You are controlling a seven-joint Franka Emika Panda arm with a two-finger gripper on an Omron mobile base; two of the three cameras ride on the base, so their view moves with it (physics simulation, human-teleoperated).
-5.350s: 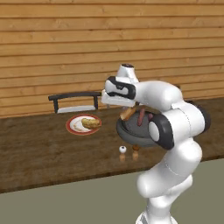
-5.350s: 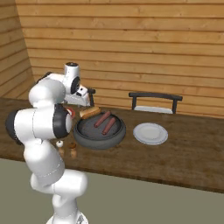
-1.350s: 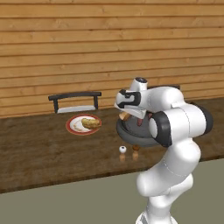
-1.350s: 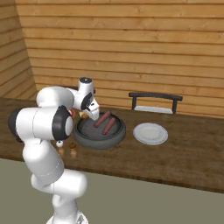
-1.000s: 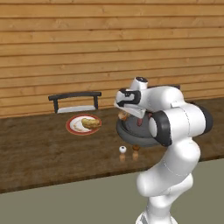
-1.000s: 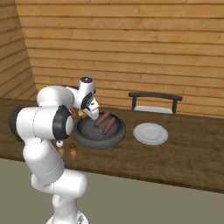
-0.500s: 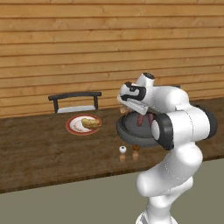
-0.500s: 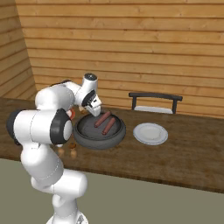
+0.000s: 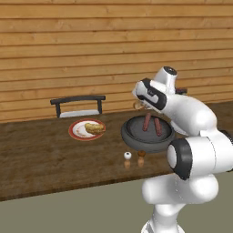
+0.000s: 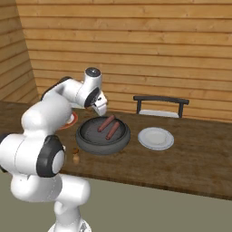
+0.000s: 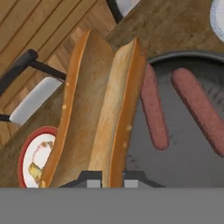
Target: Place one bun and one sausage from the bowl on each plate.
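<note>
— Wooden plank walls back a long dark wood counter (image 10: 190, 158). What's hard to make out?

— The gripper (image 11: 112, 178) shows just its two dark fingertips at the bottom of the hand view, and in the base views the white hand covers the jaws. The red-rimmed plate (image 9: 76, 133) is cut off at the hand view's edge; a bun already lies on it.

— What else is around?

— Below the gripper and to its side sits the bowl (image 10: 90, 142), with two sausages (image 11: 154, 109) lying apart in it. Beyond the bowl is a white plate (image 10: 155, 137); behind it, a dark chair (image 10: 161, 100). Two small shakers (image 9: 134, 158) stand in front of the bowl. The arm's elbow blocks part of the bowl in the left base view.

— And the grip?

— Jaws narrow, pinched on the end of a split bun (image 11: 98, 113), which hangs clear of the bowl's rim, towards the red-rimmed plate.
</note>
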